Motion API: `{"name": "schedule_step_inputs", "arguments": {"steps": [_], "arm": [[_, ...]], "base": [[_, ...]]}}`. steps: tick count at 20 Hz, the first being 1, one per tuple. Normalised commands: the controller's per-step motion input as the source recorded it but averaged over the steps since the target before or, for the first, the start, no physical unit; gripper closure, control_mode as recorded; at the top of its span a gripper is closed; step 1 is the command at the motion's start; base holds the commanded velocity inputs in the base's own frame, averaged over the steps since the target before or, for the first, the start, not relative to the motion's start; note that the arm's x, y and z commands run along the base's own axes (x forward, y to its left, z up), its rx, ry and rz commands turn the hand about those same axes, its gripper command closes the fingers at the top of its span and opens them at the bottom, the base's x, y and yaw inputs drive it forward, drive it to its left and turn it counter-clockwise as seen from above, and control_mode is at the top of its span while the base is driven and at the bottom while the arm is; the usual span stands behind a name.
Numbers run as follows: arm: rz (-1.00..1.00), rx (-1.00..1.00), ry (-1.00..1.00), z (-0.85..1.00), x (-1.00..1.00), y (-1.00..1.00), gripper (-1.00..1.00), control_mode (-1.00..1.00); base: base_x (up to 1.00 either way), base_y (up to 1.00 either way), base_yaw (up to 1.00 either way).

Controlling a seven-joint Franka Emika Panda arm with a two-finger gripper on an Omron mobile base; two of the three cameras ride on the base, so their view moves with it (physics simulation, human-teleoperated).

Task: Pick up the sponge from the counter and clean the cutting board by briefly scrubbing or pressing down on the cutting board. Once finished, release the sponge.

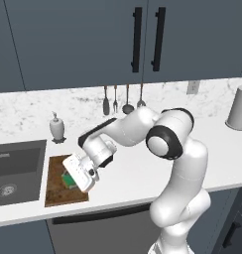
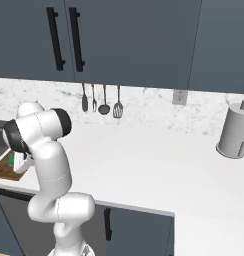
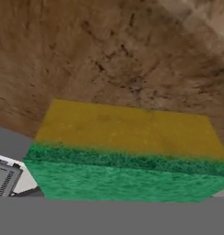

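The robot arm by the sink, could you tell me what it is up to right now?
The white arm is bent low over the cutting board beside the sink, with its gripper closed on the sponge. The hand view shows the green and yellow sponge right against the stained brown wood, so it looks like the board is being scrubbed.

1. No readable text, label, brand, number or sign shows on any surface in these views.
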Motion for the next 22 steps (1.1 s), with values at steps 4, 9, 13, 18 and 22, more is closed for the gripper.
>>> {"name": "schedule_step_inputs", "arguments": {"steps": [4, 9, 13, 18, 22], "arm": [[0.10, 0.00, -0.15, -0.42, 0.43, -0.61, 1.00, -1.00], [0.05, -0.01, -0.12, -0.38, 0.80, -0.28, 1.00, -1.00], [0.03, -0.01, -0.11, -0.44, 0.90, -0.21, 1.00, -1.00], [0.03, 0.00, -0.12, -0.46, 0.91, -0.35, 1.00, -1.00], [0.04, 0.00, -0.10, -0.59, 1.00, -0.40, 1.00, -1.00]], "base": [[0.00, 0.00, 0.00], [0.00, 0.00, 0.00], [0.00, 0.00, 0.00], [0.00, 0.00, 0.00], [0.00, 0.00, 0.00]]}}
